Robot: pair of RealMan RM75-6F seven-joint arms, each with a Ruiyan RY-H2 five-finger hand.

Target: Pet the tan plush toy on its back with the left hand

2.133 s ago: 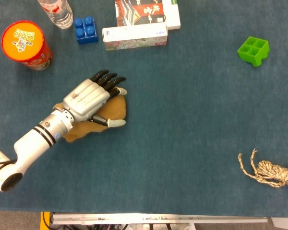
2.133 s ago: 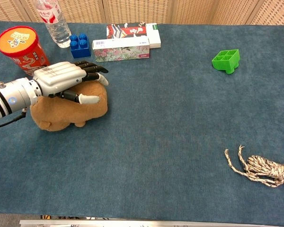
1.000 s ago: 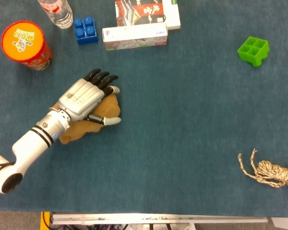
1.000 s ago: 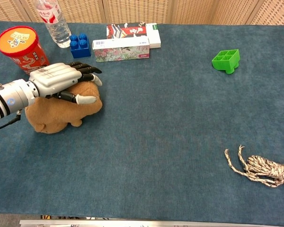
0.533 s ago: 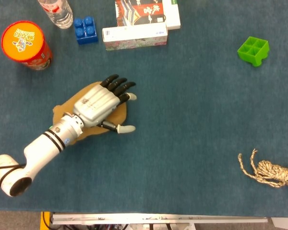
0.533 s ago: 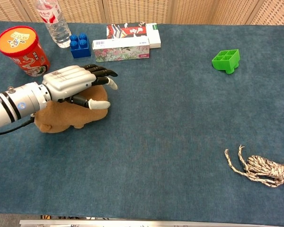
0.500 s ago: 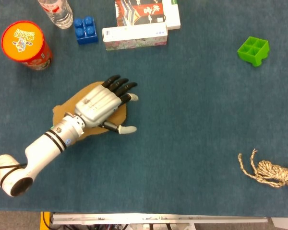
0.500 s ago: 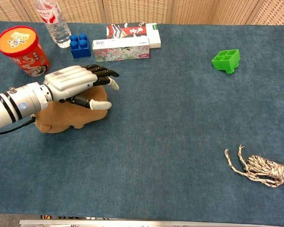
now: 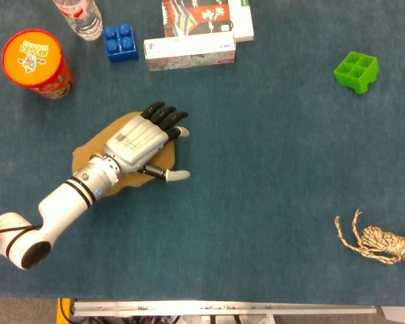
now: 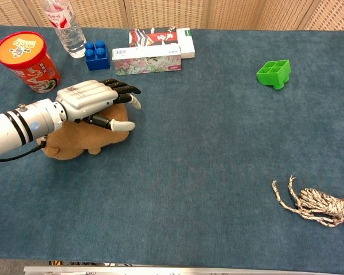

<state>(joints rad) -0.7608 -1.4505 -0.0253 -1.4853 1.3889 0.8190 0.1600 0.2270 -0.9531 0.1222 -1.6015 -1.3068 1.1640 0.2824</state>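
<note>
My left hand [image 9: 138,144] is covering most of the tan plush toy [image 9: 88,152], so I'm not seeing whether the palm is touching its back, while behind the toy the water bottle [image 9: 79,16] and printed box [image 9: 206,15] are running off the head view's top edge.

tan plush toy [image 10: 74,142] | lying flat | blue table, left side
</note>
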